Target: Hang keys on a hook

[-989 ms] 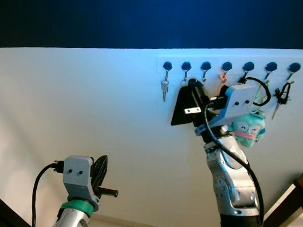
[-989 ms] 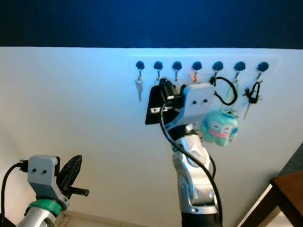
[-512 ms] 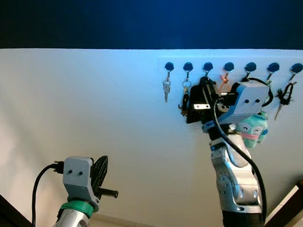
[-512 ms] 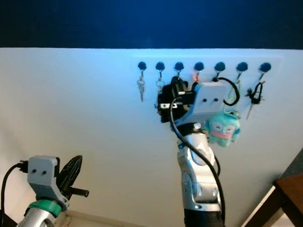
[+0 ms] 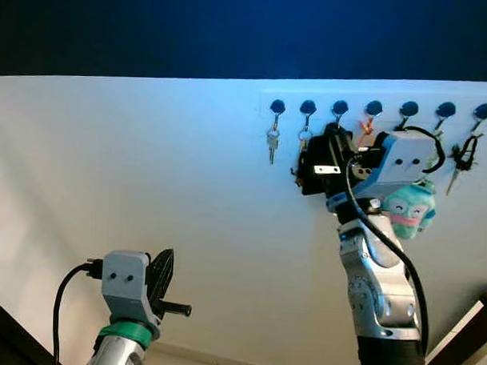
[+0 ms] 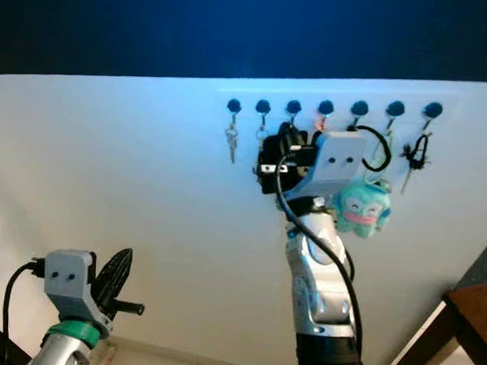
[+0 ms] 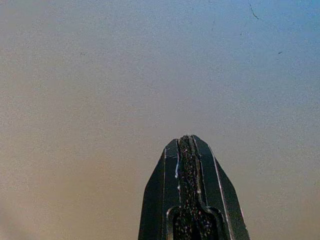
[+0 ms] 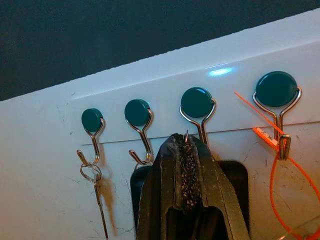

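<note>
A row of several blue-capped wire hooks (image 5: 340, 108) runs along the white wall at upper right. My right gripper (image 5: 333, 136) is raised to the row, its shut fingertips (image 8: 185, 142) just below the third hook (image 8: 197, 104). A bit of metal ring pokes out of the tips, and the keys' black fob (image 5: 309, 173) hangs behind the fingers. Small silver keys (image 5: 272, 140) hang on the first hook. My left gripper (image 5: 162, 280) idles low by the wall, shut on nothing (image 7: 186, 142).
An orange tag (image 8: 272, 142) hangs on the fourth hook. A teal plush toy (image 5: 408, 208) on a pale green cord hangs further right, and a black strap (image 5: 462, 153) on the last hook. A brown table corner (image 6: 473, 312) stands at lower right.
My right gripper has shifted from below the second hook to below the third hook. The black fob has turned and now looks narrower. The camera drifted slightly; the left arm stayed still.
</note>
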You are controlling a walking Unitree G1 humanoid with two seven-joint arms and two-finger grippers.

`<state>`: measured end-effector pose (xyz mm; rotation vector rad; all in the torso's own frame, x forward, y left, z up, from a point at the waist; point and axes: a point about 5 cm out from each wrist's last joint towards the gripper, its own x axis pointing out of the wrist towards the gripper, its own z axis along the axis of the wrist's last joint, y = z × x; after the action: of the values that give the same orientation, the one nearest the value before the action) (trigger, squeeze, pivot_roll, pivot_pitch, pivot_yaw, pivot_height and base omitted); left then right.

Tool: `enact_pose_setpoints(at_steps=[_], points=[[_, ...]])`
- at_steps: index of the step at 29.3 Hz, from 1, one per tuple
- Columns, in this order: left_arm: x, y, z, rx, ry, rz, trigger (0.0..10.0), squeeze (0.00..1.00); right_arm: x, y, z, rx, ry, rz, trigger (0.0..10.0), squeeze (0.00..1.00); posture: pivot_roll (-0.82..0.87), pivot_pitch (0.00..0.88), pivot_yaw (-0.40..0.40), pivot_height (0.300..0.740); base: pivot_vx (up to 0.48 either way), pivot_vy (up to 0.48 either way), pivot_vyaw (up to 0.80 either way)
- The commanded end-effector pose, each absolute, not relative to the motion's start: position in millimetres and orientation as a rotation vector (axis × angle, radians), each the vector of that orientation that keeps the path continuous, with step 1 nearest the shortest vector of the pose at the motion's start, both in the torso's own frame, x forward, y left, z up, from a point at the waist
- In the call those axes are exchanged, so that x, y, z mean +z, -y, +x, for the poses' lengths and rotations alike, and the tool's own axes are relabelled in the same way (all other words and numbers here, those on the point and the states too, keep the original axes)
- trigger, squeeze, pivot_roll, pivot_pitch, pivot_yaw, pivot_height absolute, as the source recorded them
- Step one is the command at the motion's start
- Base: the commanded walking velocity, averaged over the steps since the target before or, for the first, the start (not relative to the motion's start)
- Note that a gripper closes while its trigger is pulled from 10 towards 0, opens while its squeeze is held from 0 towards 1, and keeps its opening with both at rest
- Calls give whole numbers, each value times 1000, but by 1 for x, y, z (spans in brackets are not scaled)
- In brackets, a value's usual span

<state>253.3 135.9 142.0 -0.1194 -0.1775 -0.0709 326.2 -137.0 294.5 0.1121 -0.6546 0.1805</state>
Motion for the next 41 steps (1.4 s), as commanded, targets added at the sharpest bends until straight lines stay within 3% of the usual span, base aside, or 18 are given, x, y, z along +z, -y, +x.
enact_pose_setpoints(at_steps=[1, 9, 18, 27, 41], points=[[138, -140, 251, -51, 164, -121, 10000, 0, 301, 133, 324, 226, 682, 114, 10000, 0, -102, 43, 157, 740, 0, 0, 0], [138, -139, 251, -50, 163, -123, 10000, 0, 303, 106, 311, 464, 700, 80, 10000, 0, -103, 52, 155, 740, 0, 0, 0], [138, -139, 249, -50, 161, -127, 10000, 0, 295, 98, 305, 546, 684, 55, 10000, 0, -102, 57, 154, 740, 0, 0, 0], [137, -139, 248, -51, 158, -131, 10000, 0, 293, 138, 314, 218, 705, 106, 10000, 0, -105, 59, 160, 740, 0, 0, 0], [137, -139, 248, -56, 152, -127, 10000, 0, 289, 149, 317, 139, 680, 135, 10000, 0, -103, 63, 165, 740, 0, 0, 0]])
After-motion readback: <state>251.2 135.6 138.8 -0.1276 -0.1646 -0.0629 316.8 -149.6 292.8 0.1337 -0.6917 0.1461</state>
